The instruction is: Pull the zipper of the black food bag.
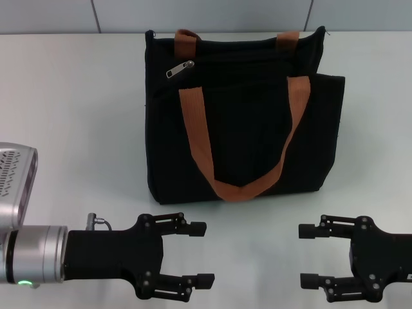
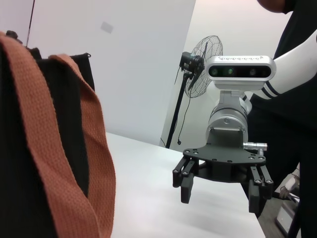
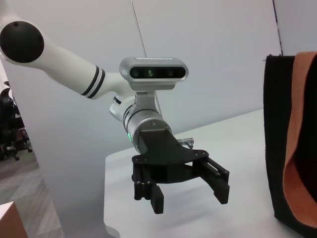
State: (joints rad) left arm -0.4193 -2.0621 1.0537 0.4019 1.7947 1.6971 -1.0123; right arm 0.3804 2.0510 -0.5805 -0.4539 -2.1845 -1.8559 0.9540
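The black food bag (image 1: 244,116) stands upright at the middle back of the white table (image 1: 77,116), with rust-brown strap handles (image 1: 196,135) hanging down its front. The silver zipper pull (image 1: 179,69) lies on the zip line near the bag's top left corner. My left gripper (image 1: 202,255) is open and empty at the near edge, in front of the bag's left part and apart from it. My right gripper (image 1: 308,256) is open and empty in front of the bag's right part. The left wrist view shows the bag (image 2: 12,163) and the right gripper (image 2: 220,198). The right wrist view shows the bag (image 3: 275,124) and the left gripper (image 3: 190,198).
Bare white tabletop lies to both sides of the bag and between it and the grippers. A grey panel wall (image 1: 206,13) runs behind the table. A standing fan (image 2: 203,59) is beyond the table, off to the right side.
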